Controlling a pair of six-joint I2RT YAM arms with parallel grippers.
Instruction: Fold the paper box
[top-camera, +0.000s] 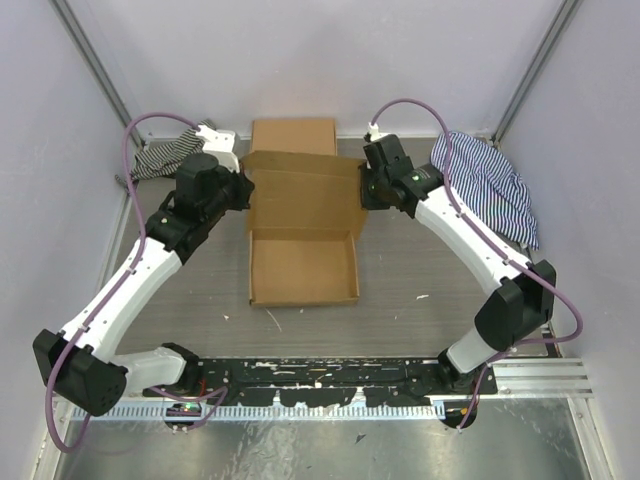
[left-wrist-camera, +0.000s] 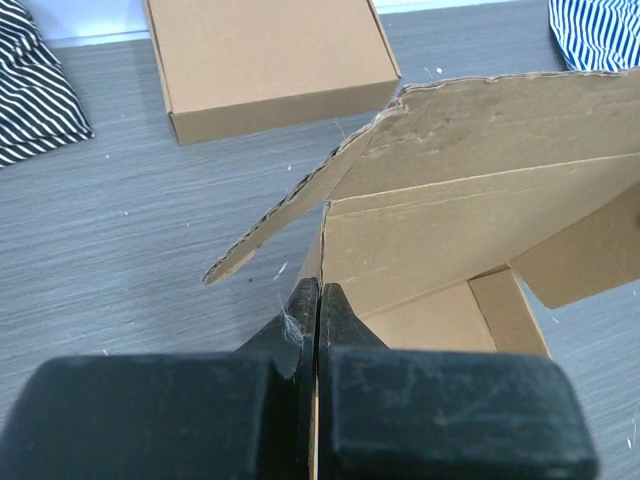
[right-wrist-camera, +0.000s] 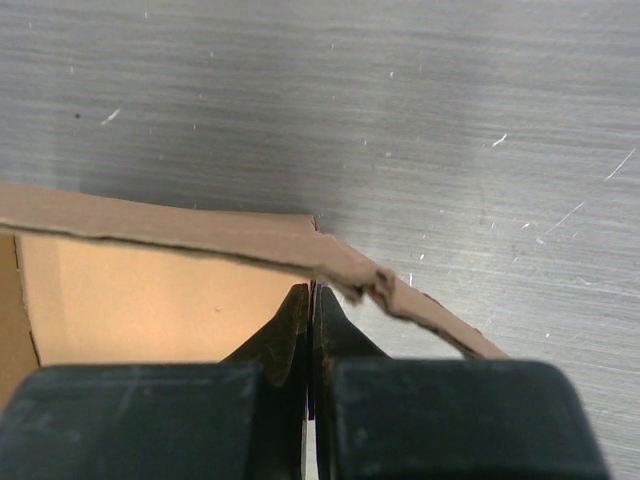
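Note:
The paper box (top-camera: 303, 235) is a brown cardboard die-cut sheet in the middle of the table. Its tray lies open toward me and its lid is raised at the far side. My left gripper (top-camera: 243, 193) is shut on the lid's left side flap; in the left wrist view (left-wrist-camera: 317, 290) thin cardboard (left-wrist-camera: 470, 190) runs between the closed fingers. My right gripper (top-camera: 366, 188) is shut on the lid's right side flap; in the right wrist view (right-wrist-camera: 312, 292) the cardboard edge (right-wrist-camera: 200, 235) sits at the closed fingertips.
A ready-formed closed brown box (top-camera: 293, 135) stands behind the paper box and shows in the left wrist view (left-wrist-camera: 270, 60). Striped cloths lie at the far left (top-camera: 170, 155) and far right (top-camera: 495, 180). Walls close in on both sides.

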